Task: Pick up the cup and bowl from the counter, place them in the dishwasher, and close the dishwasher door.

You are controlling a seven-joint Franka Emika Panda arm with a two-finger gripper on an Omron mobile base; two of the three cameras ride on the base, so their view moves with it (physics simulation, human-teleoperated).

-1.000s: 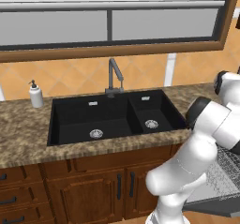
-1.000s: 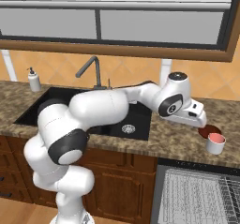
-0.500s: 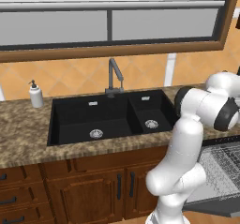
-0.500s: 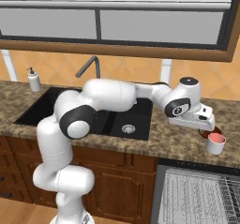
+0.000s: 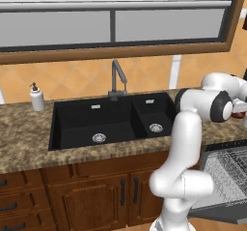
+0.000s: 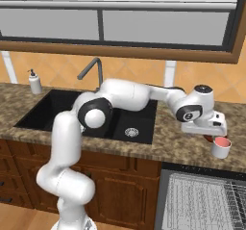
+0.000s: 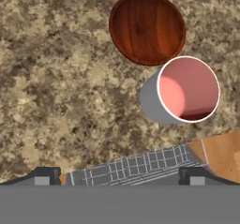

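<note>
Below the hand (image 7: 120, 174), jaws spread wide and gripping nothing, sits the cup (image 7: 183, 92) on the speckled worktop (image 7: 56, 87), upright, pink inside facing the camera. Bowl (image 7: 147, 27) is just beyond the cup, rims nearly touching or overlapping in view. Dishwasher (image 6: 202, 200) rack shows at the fingertip side, door (image 5: 226, 210) dropped open.

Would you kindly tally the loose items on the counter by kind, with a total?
Cups: 1, the cup.
Bowls: 1, the bowl.
Soap dispensers: 1, the soap dispenser.
Total: 3
</note>
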